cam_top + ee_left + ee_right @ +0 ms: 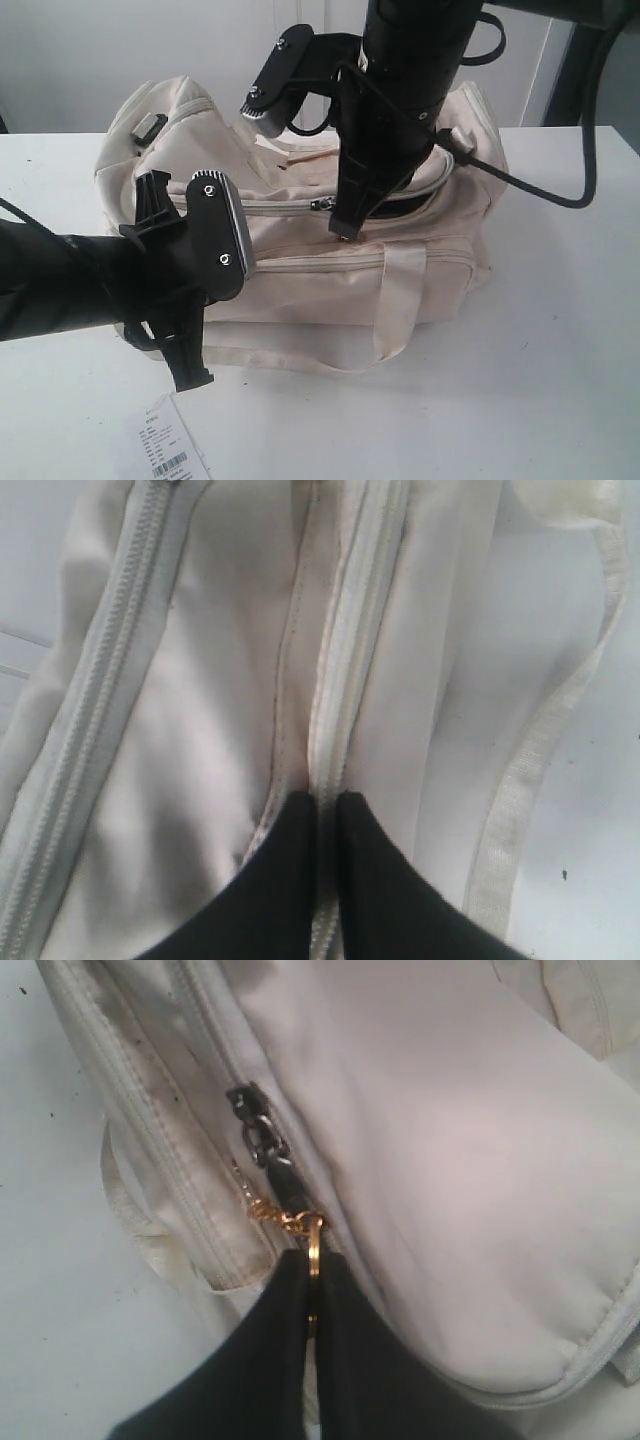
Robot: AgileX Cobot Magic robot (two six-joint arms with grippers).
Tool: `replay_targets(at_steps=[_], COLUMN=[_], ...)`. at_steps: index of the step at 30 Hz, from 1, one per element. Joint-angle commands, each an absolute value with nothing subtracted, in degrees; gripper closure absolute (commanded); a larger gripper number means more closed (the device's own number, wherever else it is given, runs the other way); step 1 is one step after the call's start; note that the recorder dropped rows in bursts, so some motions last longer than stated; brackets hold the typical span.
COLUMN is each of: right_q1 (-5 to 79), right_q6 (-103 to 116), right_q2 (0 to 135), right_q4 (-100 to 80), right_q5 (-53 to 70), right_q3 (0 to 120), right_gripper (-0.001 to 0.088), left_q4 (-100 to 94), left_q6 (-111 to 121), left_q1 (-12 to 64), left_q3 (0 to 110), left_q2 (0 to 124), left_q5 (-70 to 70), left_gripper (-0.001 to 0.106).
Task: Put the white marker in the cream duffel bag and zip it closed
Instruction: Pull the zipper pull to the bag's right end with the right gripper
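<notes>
Paper tag (165, 452) is lying at the front edge of the counter (560, 380). Left gripper (328, 798) jaws are pinching shut on the bag (300, 270) fabric along a zipper seam. Bag is sitting mid-counter, top zipper showing partly open. Right gripper (312, 1252) jaws are clamping shut on a gold ring (315, 1238) chained to the zipper pull (255, 1130).

Robotics laboratory bench. A bare white table (560, 330) stands before a plain white wall (90, 50). Two black robot arms reach over it, the left arm (60, 285) from 9 o'clock and the right arm (410, 50) from 12 o'clock. A black cable (560, 195) trails toward 3 o'clock, and a barcoded paper tag (170, 450) lies at 7 o'clock.
</notes>
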State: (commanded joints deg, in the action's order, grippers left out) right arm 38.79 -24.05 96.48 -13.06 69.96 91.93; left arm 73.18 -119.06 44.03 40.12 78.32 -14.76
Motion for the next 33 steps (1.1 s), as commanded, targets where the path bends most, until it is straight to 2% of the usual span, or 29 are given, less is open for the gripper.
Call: replay_targets(at_steps=[33], right_q1=[36.6], right_q6=[-23.3], right_q2=[93.8], right_q4=[-13.1], right_q5=[70.0], right_q3=[91.9], right_gripper=[0.0868], left_q4=[73.2], left_q6=[-118.7], left_q1=[44.0], left_q3=[40.1], left_q2=[78.3], left_q5=[-14.5], left_gripper=[0.105])
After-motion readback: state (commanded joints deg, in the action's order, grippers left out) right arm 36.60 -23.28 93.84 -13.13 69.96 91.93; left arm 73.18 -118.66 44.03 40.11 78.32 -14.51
